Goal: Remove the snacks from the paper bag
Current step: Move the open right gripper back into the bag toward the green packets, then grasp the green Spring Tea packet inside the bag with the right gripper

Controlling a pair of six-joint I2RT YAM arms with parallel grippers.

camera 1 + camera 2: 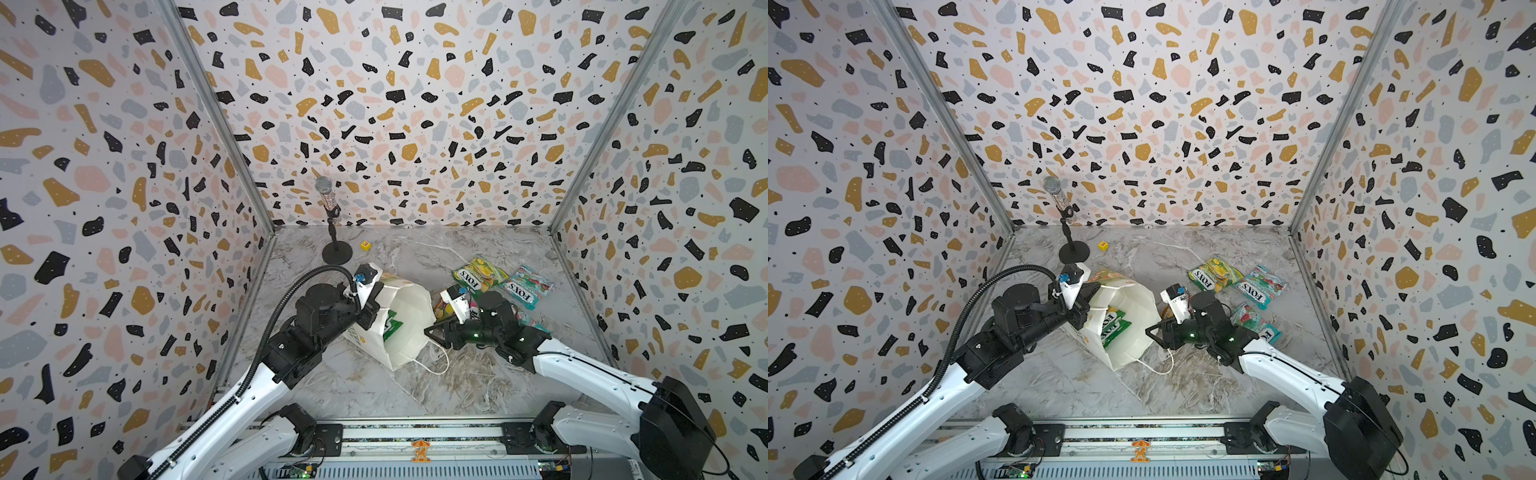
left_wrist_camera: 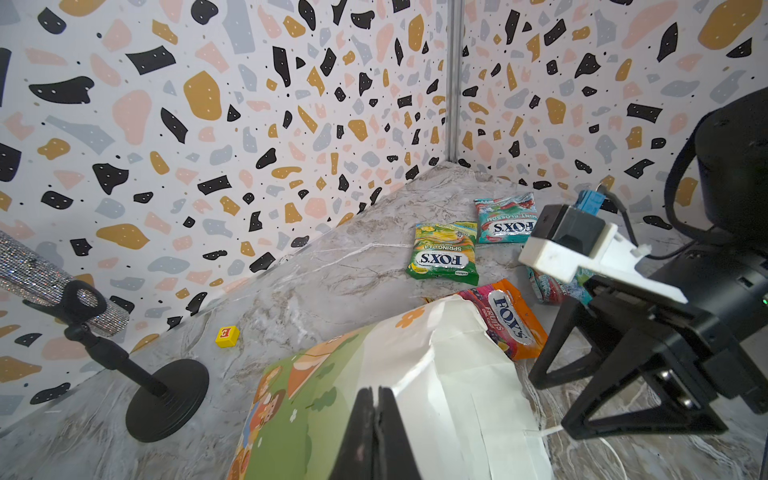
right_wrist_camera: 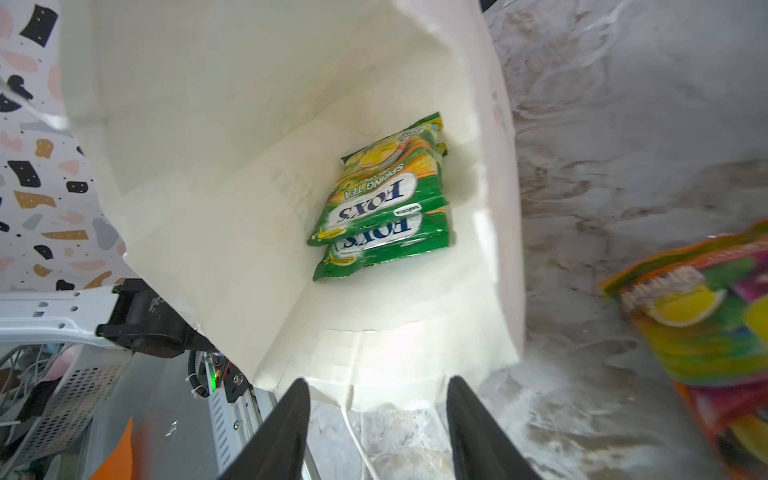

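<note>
Left wrist | left pincer pinching paper bag | right pincer spread, empty

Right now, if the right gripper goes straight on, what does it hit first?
Likely the open mouth of the paper bag, right ahead of the right gripper; deeper inside lie two green FOX'S pouches. Depth is unclear.

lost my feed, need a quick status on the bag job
Left gripper shut on paper bag. Right gripper open, empty, at bag mouth. Two green pouches inside. Nothing blocking the mouth.
</note>
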